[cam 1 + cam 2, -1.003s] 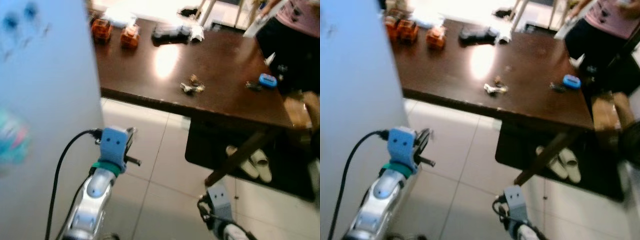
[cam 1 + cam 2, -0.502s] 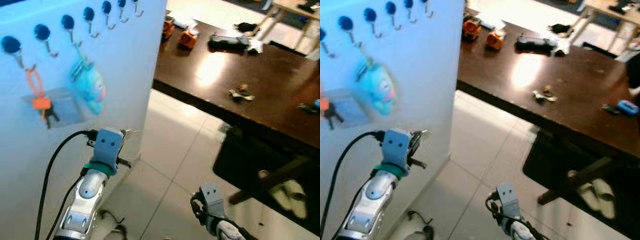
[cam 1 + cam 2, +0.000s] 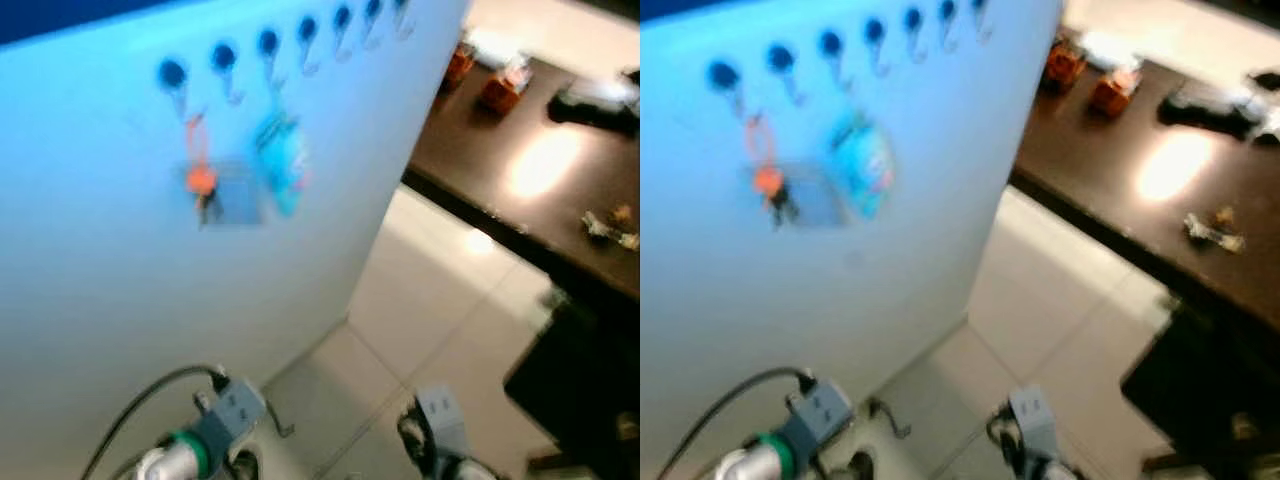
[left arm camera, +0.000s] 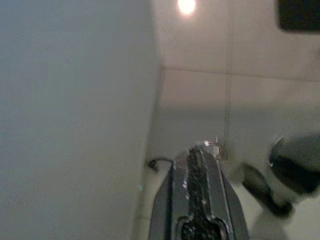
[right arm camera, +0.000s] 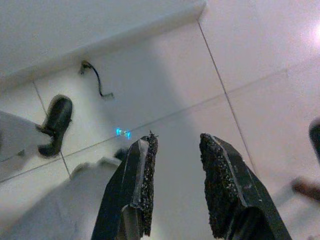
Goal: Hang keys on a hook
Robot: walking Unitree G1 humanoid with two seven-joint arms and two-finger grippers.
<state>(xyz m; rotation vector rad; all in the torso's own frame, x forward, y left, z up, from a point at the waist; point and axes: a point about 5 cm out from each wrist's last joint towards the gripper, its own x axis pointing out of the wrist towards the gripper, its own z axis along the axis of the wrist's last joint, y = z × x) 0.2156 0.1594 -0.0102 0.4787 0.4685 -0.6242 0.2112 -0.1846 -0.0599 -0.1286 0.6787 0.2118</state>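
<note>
White panel is the reference landmark: it stands upright, with a row of blue-capped hooks along its upper part. Views from the head are blurred. An orange key tag hangs from one hook, with a pale blue soft charm on a hook just beside it.

Left gripper is held low, near the foot of the panel, forearm bent upward and fingers pointing toward the tiled floor. Its fingers are pressed together, pinching a metal key ring that protrudes at their tips; this ring is well below the hooks.

Right gripper hangs low, farther from the panel than the left, pointing down at the floor, fingers spread and holding nothing.

Away from the panel stands a dark wooden table. On it lie a small bunch of keys and two orange items.
</note>
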